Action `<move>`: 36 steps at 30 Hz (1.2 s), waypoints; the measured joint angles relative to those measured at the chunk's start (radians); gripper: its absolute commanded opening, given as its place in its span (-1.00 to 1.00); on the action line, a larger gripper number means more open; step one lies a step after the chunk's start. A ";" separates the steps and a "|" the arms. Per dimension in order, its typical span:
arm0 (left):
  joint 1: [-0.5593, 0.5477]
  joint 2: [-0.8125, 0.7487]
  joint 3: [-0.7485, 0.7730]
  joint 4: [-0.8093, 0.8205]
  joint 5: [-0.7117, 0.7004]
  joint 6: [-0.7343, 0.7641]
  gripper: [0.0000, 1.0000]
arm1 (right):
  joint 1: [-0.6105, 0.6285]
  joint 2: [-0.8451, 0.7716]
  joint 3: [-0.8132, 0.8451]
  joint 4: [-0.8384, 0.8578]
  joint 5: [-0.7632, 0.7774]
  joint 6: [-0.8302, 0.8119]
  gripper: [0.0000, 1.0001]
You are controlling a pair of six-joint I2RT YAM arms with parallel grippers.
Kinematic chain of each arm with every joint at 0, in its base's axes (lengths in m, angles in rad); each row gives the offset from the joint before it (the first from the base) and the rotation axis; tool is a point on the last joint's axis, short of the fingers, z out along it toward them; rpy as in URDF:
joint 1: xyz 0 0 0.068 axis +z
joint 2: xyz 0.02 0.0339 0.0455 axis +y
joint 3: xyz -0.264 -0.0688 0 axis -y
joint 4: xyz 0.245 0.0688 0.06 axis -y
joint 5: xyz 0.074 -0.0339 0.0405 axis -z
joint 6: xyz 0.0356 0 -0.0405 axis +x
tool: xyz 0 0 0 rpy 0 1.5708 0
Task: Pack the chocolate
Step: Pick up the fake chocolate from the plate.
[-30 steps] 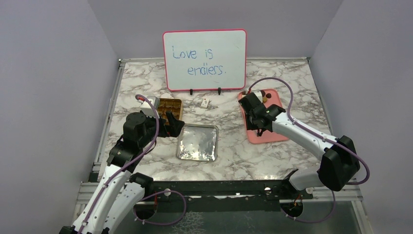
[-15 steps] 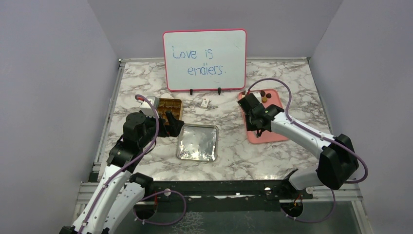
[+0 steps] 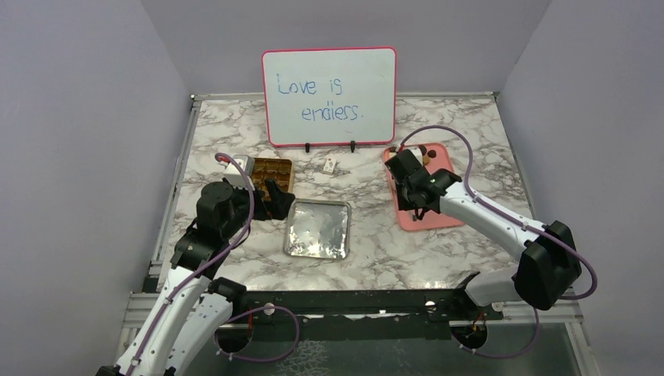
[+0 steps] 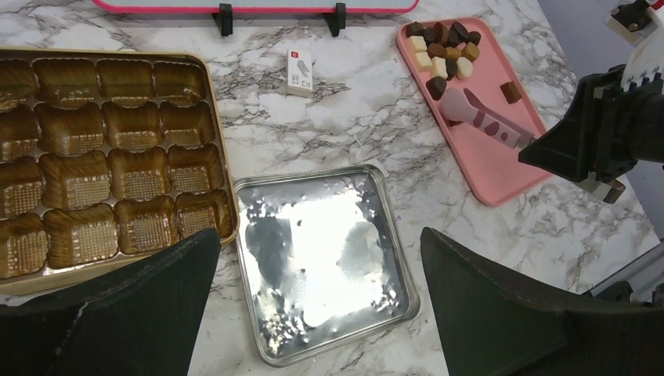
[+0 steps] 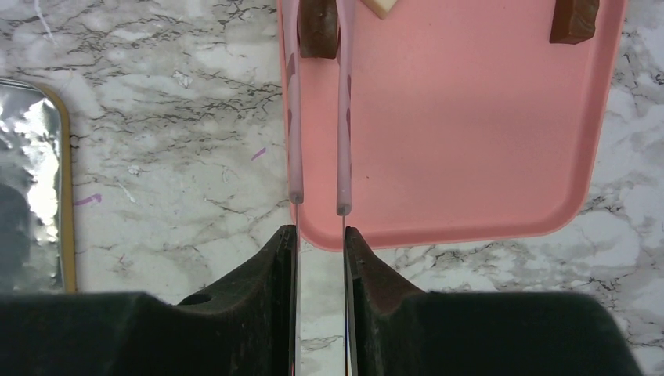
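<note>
Right pincer (image 5: 320, 239) squeezes tongs (image 5: 344, 117) around 1 chocolate (image 5: 317, 27) over pink tray (image 5: 470, 141); left pincer (image 4: 319, 235) spread wide.

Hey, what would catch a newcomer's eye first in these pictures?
A pink-framed whiteboard with handwriting stands upright at the back. On the right, the right hand holds pink tongs that straddle a dark chocolate on a pink tray. On the left sits a gold tin of empty cups, a shiny silver tray beside it.

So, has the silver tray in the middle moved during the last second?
No. The silver tray lies in the same spot, its far left corner just as close to the gold tin, below the whiteboard.
</note>
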 measured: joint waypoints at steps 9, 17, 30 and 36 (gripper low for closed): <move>0.000 -0.034 0.011 -0.013 -0.086 -0.002 0.98 | 0.000 -0.101 0.000 0.002 -0.102 -0.005 -0.48; 0.000 -0.106 0.147 -0.029 -0.184 -0.007 0.98 | 0.021 -0.156 0.000 0.079 -0.267 -0.005 -0.51; 0.000 -0.247 0.189 -0.050 -0.232 -0.069 0.98 | 0.309 0.026 0.092 0.243 -0.357 0.024 -0.51; 0.000 -0.237 0.234 -0.098 -0.237 -0.076 0.98 | 0.423 0.154 0.212 0.292 -0.355 0.022 -0.51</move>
